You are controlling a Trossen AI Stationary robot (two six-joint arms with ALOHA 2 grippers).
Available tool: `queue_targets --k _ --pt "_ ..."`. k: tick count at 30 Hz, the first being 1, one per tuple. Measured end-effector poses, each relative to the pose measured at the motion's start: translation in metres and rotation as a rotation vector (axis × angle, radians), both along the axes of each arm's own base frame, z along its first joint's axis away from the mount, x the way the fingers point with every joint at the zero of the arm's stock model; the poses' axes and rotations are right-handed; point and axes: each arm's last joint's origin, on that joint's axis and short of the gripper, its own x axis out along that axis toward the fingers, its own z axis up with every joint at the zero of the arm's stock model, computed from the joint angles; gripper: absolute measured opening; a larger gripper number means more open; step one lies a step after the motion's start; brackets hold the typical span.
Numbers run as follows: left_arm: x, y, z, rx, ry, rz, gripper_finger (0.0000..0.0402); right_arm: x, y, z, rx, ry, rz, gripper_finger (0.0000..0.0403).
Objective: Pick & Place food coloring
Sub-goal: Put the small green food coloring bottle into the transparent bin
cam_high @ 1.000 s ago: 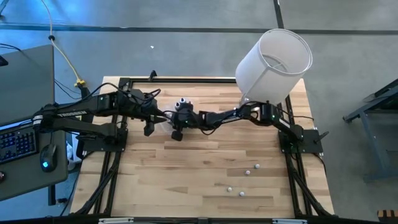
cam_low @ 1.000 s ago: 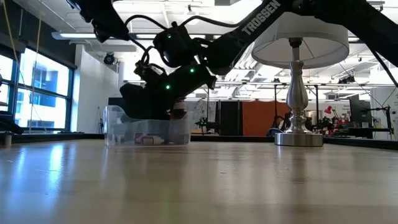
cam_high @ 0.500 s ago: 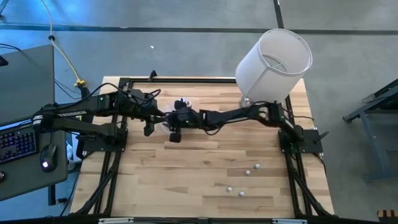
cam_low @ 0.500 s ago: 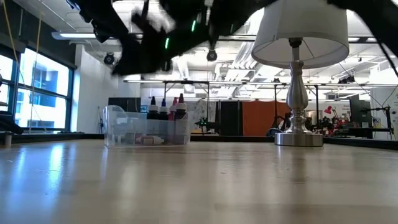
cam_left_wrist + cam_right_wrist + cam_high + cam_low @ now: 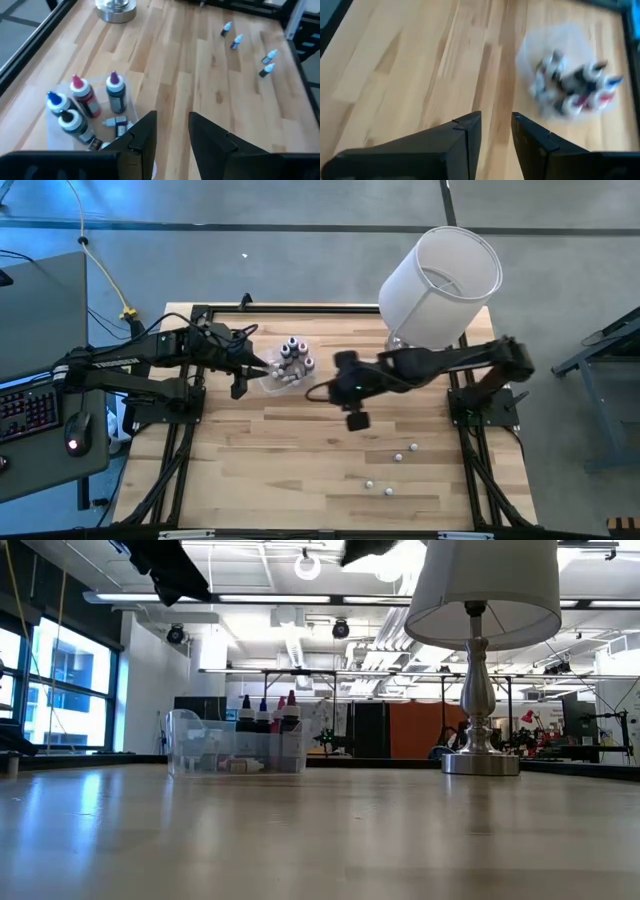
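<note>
Four bottles (image 5: 85, 107) stand in the tub (image 5: 283, 370) at the desk's (image 5: 330, 470) far side; four more (image 5: 395, 465) lie loose near the front. Right jaws (image 5: 352, 420) hover between, slightly spread, empty. Left jaws (image 5: 170, 132), slightly parted, wait beside the tub. Best approach one loose bottle squarely.

I see a pale, smooth, faintly shiny wood-plank desk (image 5: 300, 450) carrying a clear, glossy plastic tub (image 5: 236, 752). Inside it stand small glossy plastic bottles with coloured caps (image 5: 85, 100). The lamp's turned base (image 5: 480, 700) looks like polished metal under a matt white shade (image 5: 440, 272). My left tool (image 5: 170, 131) is matt black.
</note>
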Motion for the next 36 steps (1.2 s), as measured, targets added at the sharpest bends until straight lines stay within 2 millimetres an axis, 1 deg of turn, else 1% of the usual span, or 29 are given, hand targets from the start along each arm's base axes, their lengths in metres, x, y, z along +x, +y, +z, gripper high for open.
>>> queue_targets --k 2,6,8,10,13,16,20,22,24,26,28,33,36 --pt "0.000 0.000 0.001 -0.010 -0.010 -0.004 0.0111 -0.018 0.004 -0.010 0.023 0.024 -0.021 0.0099" --pt "0.001 0.000 0.001 -0.060 -0.016 0.029 0.0111 -0.060 0.008 -0.045 0.028 0.114 -0.009 0.0099" --pt "0.002 0.000 0.002 -0.083 -0.036 0.045 0.0111 -0.079 0.008 -0.060 0.069 0.124 -0.048 0.0099" --pt "0.006 0.001 0.004 -0.094 -0.056 0.053 0.0111 -0.097 0.009 -0.073 0.140 0.124 -0.108 0.0099" --pt "0.010 0.001 0.004 -0.105 -0.074 0.061 0.0111 -0.124 0.014 -0.095 0.291 0.132 -0.171 0.0099" --pt "0.014 0.002 0.007 -0.099 -0.121 0.059 0.0111 -0.145 0.025 -0.119 0.456 0.089 -0.133 0.0099" --pt "0.020 0.003 0.012 -0.091 -0.187 0.054 0.0111 -0.168 0.037 -0.150 0.591 0.018 0.053 0.0099" --pt "0.023 0.004 0.012 -0.089 -0.199 0.054 0.0111 -0.177 0.040 -0.162 0.600 -0.033 0.131 0.0099" --pt "0.024 0.004 0.014 -0.086 -0.217 0.052 0.0111 -0.186 0.041 -0.175 0.572 -0.069 0.184 0.0099" --pt "0.026 0.004 0.016 -0.084 -0.240 0.051 0.0111 -0.194 0.041 -0.190 0.539 -0.076 0.181 0.0099" --pt "0.027 0.004 0.014 -0.091 -0.230 0.054 0.0111 -0.200 0.039 -0.200 0.515 -0.091 0.166 0.0099" --pt "0.031 0.005 0.014 -0.109 -0.245 0.064 0.0111 -0.213 0.037 -0.220 0.484 -0.060 0.170 0.0099" --pt "0.032 0.005 0.019 -0.103 -0.290 0.061 0.0111 -0.219 0.038 -0.226 0.487 -0.035 0.198 0.0099"
